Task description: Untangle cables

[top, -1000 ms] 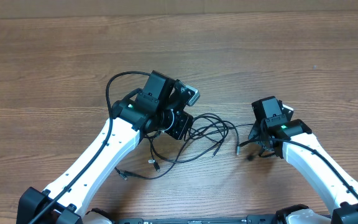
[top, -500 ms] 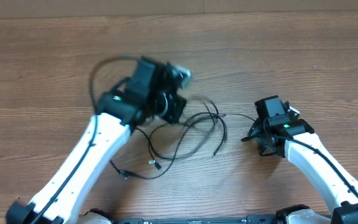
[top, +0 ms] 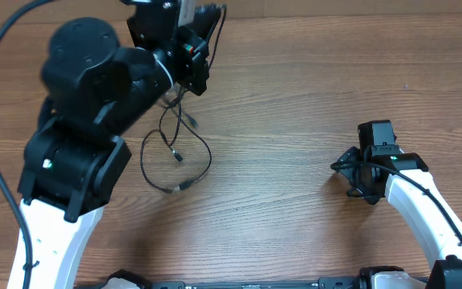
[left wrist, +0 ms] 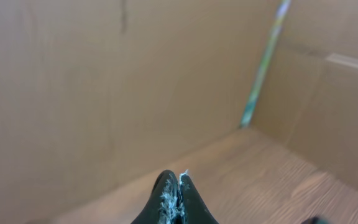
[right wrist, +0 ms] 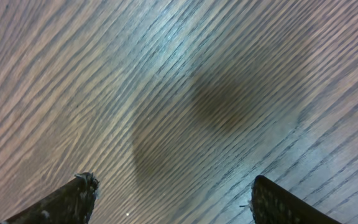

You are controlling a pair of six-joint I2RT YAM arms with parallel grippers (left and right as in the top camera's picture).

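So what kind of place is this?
Probably a robot test bench, not a home: a wood-grain table backed by a cardboard wall, a left arm and right arm, and loose cables.

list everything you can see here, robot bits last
cables: one tangle, count unclear, black, hanging below the left gripper, left of centre
table: one, brown wood, under everything
cardboard wall: one, tan, along the table's far edge
left arm: one, black and white, high up near the overhead camera, at left
right arm: one, white and black, low at right
left gripper: one, black, fingers shut, cables trailing from it
right gripper: one, black, fingers open, over bare table
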